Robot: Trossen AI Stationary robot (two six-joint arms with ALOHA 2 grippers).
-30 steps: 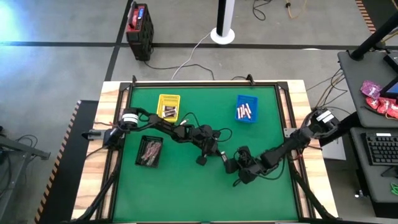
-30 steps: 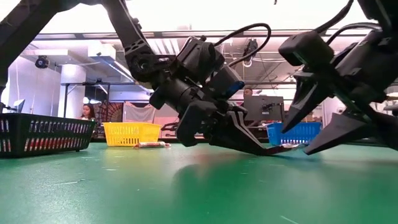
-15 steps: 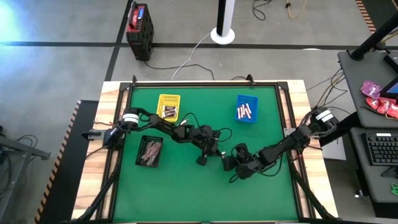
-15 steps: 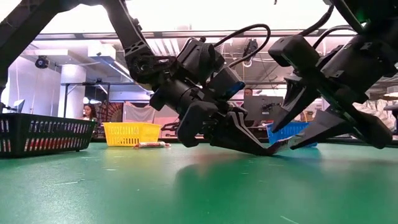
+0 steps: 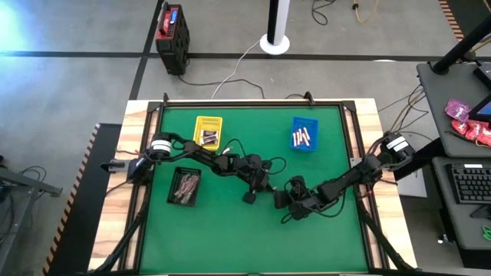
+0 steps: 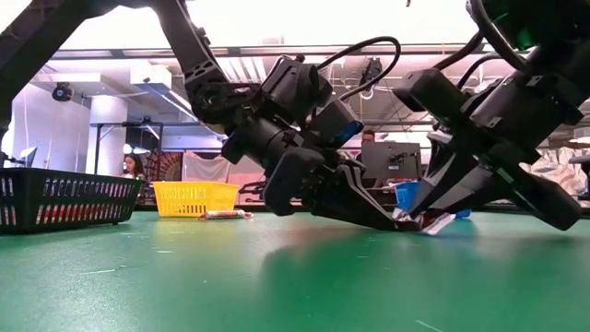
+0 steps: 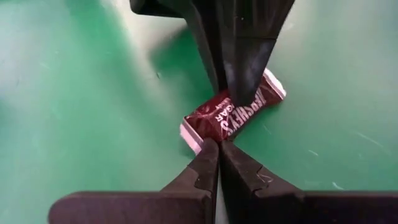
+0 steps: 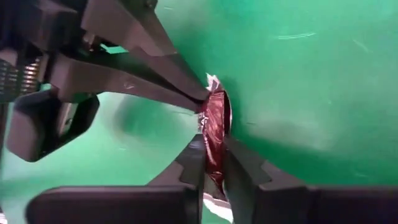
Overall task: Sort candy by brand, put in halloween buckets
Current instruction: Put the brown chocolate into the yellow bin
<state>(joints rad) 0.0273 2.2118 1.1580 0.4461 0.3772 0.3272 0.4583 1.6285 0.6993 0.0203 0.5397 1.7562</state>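
Note:
A dark brown wrapped candy bar (image 7: 231, 115) lies on the green table near its middle. My right gripper (image 8: 214, 158) is shut on it. My left gripper (image 7: 218, 144) is shut, with its tips against the same bar, facing the right gripper. In the low view the bar (image 6: 426, 221) shows between both sets of fingers, at table level. The yellow bucket (image 5: 208, 130) and the blue bucket (image 5: 304, 134) stand at the far side, and the black bucket (image 5: 184, 186) stands at the left. Each holds candy. My left gripper touches the bar's long edge near one end (image 7: 208, 134) with its shut fingertips. The fingers slant down from the table's left, low over the table. My right gripper pinches the bar about its middle (image 8: 215, 134) between its two fingers, slanting down from the table's right. The bar stands edge-on between the fingers, its white crimped end (image 6: 439, 224) at the table.
In the low view, a loose candy (image 6: 224, 214) lies on the table beside the yellow bucket (image 6: 189, 196). The two arms meet tip to tip at the table's middle. Open green table lies toward the near edge. A person shows in the room behind.
My right gripper has moved toward the table's left and down to the candy bar in front of my left gripper's tips. It has shut on the bar from wide open. My left gripper has kept still.

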